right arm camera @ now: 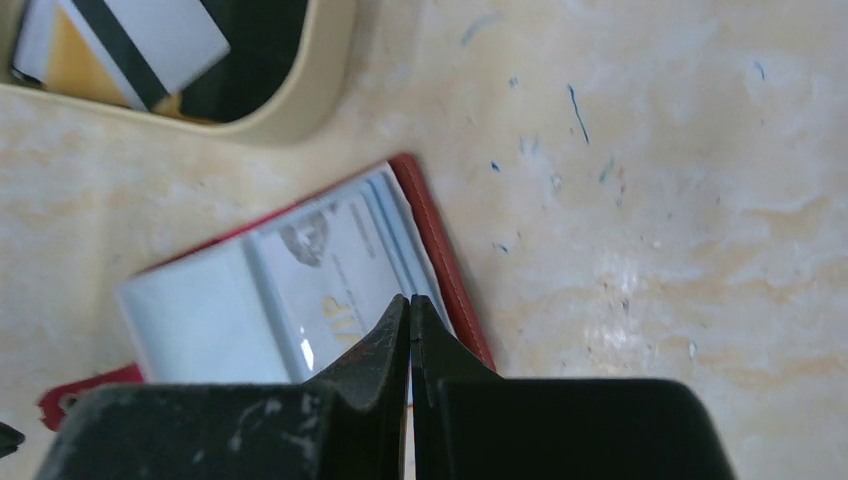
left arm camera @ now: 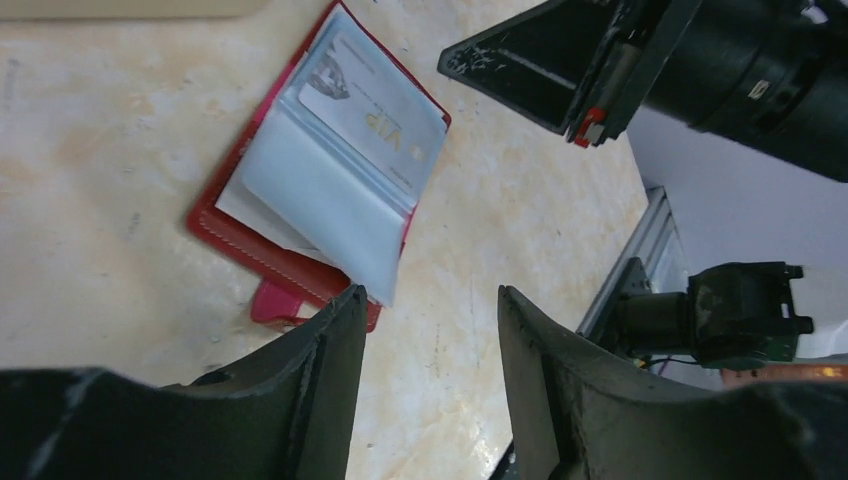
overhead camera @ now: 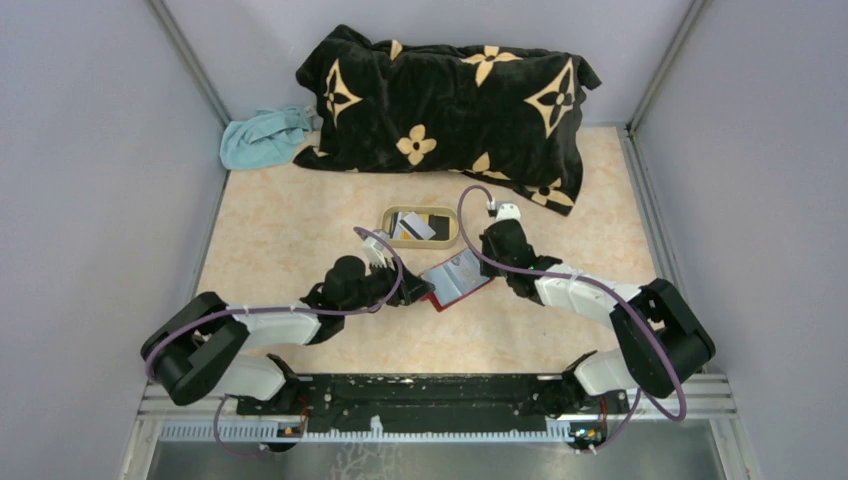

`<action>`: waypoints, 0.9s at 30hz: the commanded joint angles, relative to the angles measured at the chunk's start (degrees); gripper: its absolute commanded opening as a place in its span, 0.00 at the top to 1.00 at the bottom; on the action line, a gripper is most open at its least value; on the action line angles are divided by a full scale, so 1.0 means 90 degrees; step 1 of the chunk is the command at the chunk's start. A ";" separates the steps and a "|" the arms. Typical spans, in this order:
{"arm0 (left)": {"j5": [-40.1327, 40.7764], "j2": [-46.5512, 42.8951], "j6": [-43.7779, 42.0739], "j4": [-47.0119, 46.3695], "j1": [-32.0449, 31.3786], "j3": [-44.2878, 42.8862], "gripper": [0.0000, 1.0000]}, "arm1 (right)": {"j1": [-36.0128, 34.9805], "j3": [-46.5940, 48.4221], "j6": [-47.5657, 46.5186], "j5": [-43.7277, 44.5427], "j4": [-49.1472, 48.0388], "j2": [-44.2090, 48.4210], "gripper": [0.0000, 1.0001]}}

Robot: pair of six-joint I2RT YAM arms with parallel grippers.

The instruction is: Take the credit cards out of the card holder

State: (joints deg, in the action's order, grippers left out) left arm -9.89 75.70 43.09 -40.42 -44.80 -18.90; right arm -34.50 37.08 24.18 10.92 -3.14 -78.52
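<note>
The right gripper [right arm camera: 410, 308] has its two fingers pressed tight together, with nothing between them. Its tip hangs right over the open card holder [right arm camera: 190, 310], above the page where a pale card [right arm camera: 330, 265] with gold letters sits inside a see-through pocket. The left gripper [left arm camera: 425, 335] has its fingers spread apart and holds nothing. One of its fingers is at the near corner of the card holder, by the little red tab, but I cannot tell if it is pressing down on it. The card holder lies open and flat on the table [right arm camera: 650, 200], between the two grippers and just beside the tan tray [right arm camera: 322, 100]. A few cards [right arm camera: 150, 35] lie in the tray: a white one with a black stripe, a yellow one and a dark one. So I think part of the job is done. The pale card is not out yet, and there may be more cards hiding behind the other pages. Getting that card will need the fingers to open first.
</note>
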 commanded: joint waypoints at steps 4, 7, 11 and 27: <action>-0.0351 0.0831 0.0303 -0.0995 -0.0111 -0.0382 0.42 | 0.0044 -0.0357 -0.0011 0.0099 -0.0297 -0.0045 1.00; -0.0269 0.1004 0.0488 -0.1076 -0.0125 -0.0376 0.41 | 0.0044 -0.0564 -0.0013 0.0011 -0.0421 -0.0071 1.00; 0.0110 0.1106 0.0744 -0.1082 -0.0228 -0.0429 0.42 | 0.0031 -0.0886 0.0116 -0.0300 -0.0706 -0.0291 1.00; 0.0278 0.1408 0.0797 -0.0844 -0.0469 -0.0794 0.43 | -0.0834 -0.2032 0.1236 -0.0542 -0.1028 0.0674 1.00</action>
State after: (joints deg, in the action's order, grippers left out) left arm -7.70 86.37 49.93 -47.24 -48.66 -24.56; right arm -40.82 20.47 32.97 7.81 -16.25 -74.30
